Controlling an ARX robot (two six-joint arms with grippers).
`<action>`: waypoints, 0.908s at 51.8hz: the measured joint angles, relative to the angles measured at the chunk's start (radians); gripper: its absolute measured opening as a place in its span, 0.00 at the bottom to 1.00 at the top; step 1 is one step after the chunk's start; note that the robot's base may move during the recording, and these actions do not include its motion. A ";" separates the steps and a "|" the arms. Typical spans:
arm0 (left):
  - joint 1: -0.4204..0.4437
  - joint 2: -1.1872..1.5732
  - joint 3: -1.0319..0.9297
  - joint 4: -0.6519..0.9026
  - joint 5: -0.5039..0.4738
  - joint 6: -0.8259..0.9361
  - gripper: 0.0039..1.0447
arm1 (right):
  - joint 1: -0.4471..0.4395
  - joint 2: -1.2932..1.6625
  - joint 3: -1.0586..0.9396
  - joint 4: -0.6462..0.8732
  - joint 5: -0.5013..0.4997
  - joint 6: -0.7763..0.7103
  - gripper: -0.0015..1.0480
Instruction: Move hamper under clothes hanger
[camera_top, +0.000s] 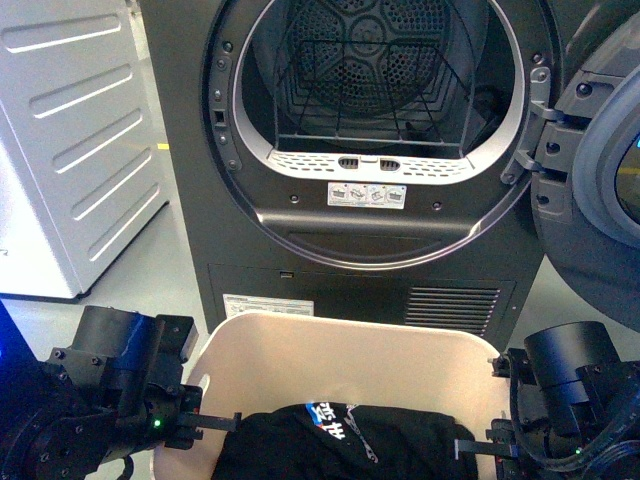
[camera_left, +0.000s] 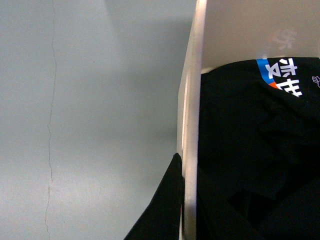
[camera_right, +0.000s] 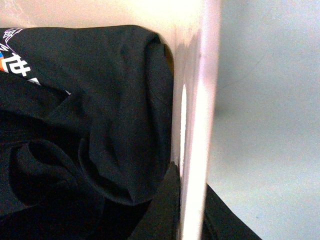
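Cream plastic, the hamper (camera_top: 340, 360) sits on the floor just in front of the open dark dryer (camera_top: 300, 225) (black clothes (camera_top: 340, 445) inside the hamper). The left gripper (camera_top: 205, 425) and right gripper (camera_top: 482, 447) each pinch a short side wall.

Front view faces the dryer (camera_top: 300, 250); both close wrist views share the hamper (camera_top: 350, 360).

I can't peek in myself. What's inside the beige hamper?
A black garment with a blue-and-white print lies in the hamper. The hamper's bottom, and anything beneath the cloth, is covered.
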 joint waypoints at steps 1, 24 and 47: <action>0.000 -0.002 -0.002 0.000 0.000 0.000 0.03 | 0.001 -0.002 -0.003 0.003 0.006 -0.002 0.05; 0.009 -0.138 -0.058 -0.003 0.008 0.015 0.03 | 0.010 -0.075 -0.074 0.066 -0.004 -0.022 0.05; 0.011 -0.152 -0.077 -0.001 0.002 0.010 0.03 | 0.010 -0.084 -0.105 0.116 -0.024 -0.022 0.05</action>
